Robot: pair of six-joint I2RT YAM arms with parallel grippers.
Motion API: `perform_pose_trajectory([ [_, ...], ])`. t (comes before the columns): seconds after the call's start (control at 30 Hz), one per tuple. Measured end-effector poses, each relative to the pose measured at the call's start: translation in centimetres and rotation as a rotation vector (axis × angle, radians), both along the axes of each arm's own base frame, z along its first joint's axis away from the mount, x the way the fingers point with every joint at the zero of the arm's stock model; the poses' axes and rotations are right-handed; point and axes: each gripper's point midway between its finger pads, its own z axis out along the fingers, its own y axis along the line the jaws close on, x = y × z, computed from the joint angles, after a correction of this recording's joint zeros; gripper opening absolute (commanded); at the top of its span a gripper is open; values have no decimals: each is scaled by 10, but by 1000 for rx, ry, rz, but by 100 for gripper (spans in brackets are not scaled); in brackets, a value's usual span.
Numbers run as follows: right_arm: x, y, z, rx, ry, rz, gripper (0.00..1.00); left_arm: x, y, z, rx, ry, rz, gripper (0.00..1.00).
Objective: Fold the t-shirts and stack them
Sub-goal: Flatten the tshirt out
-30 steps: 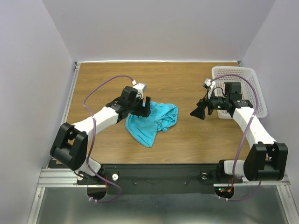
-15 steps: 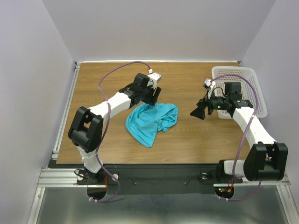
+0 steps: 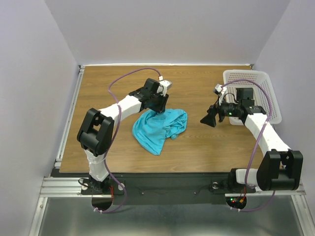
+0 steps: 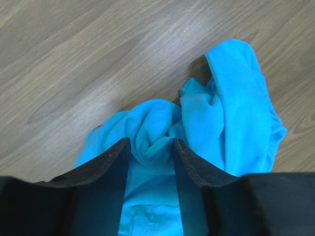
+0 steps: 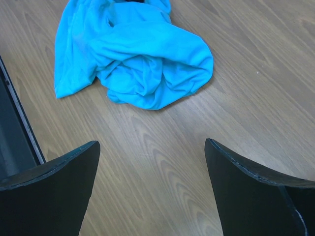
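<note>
One t-shirt (image 3: 160, 127) on show here, turquoise-blue, and it lies in a crumpled heap on the wooden table (image 3: 98, 88), roughly mid-table and a little towards the left arm's side. Nothing folded about it: from the top camera it is a loose lump, with one flatter flap trailing towards the near edge and a rounded roll of cloth on its right. The right wrist camera picks out that roll (image 5: 133, 64) nicely, thick and doubled over, with a thinner flap running off to one side.

Over to the left gripper (image 3: 158, 105), and it is down at the far edge of the heap, pointing into the cloth. Its own camera shows the fingers (image 4: 123, 152) set narrow, with a ridge of the shirt (image 4: 231, 113) bunched up between them and pressing on both inner faces. Whether they actually pinch that ridge, I cannot tell.

The right gripper (image 3: 206, 119) sits off to the right of the shirt, apart from it, over bare wood. Its jaws gape wide with nothing between them, the fingertips (image 5: 88, 150) framing only tabletop.

Behind that arm, a white mesh basket (image 3: 266, 78) stands in the far right corner of the table.
</note>
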Motion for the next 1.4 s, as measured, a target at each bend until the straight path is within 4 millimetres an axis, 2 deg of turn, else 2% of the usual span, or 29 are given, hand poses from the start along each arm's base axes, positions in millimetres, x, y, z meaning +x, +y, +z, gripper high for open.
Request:
perform_pose_trajectory([
  [0.13,0,0,0,0,0,0,93,-6,-8,0,-37,33,-18,35],
  [0.17,0,0,0,0,0,0,93,-8,-10,-1,-46,43,-25,29],
  [0.2,0,0,0,0,0,0,93,-10,-13,-3,-53,53,-28,13],
  [0.27,0,0,0,0,1,-1,93,-13,-15,-5,-61,69,-37,0],
  [0.5,1,0,0,1,7,-2,93,-15,-15,1,-77,76,-26,0],
  [0.57,5,0,0,1,13,-2,93,-16,-14,17,-91,51,-20,0],
  [0.63,15,2,4,-1,10,4,93,-16,-12,43,-117,11,-11,0],
  [0.67,19,3,5,-4,10,8,93,-15,-12,67,-144,-32,-9,0],
  [0.7,24,6,9,-7,5,18,93,-15,-11,81,-160,-60,-5,0],
  [0.73,28,9,11,-10,-3,28,93,-14,-11,112,-198,-120,-4,0],
  [0.77,31,13,14,-15,-10,41,93,-14,-10,133,-223,-161,-1,0],
  [0.8,36,20,19,-21,-25,60,93,-16,-7,165,-265,-226,1,0],
  [0.83,40,27,23,-31,-44,79,93,-18,-4,184,-288,-266,5,0],
  [0.87,42,33,28,-37,-61,96,93,-23,1,212,-323,-325,10,0],
  [0.97,45,54,37,-52,-94,150,93,-34,12,255,-375,-422,25,0],
  [1.03,50,65,45,-56,-115,175,93,-40,20,274,-395,-464,36,0],
  [1.1,56,77,54,-50,-134,198,93,-41,24,280,-398,-481,47,0],
  [1.2,69,86,69,-25,-127,192,93,-41,28,277,-379,-475,61,0],
  [1.3,88,98,92,28,-119,177,93,-42,30,270,-360,-456,70,0],
  [1.4,92,111,106,69,-90,171,93,-43,31,265,-351,-447,74,0],
])
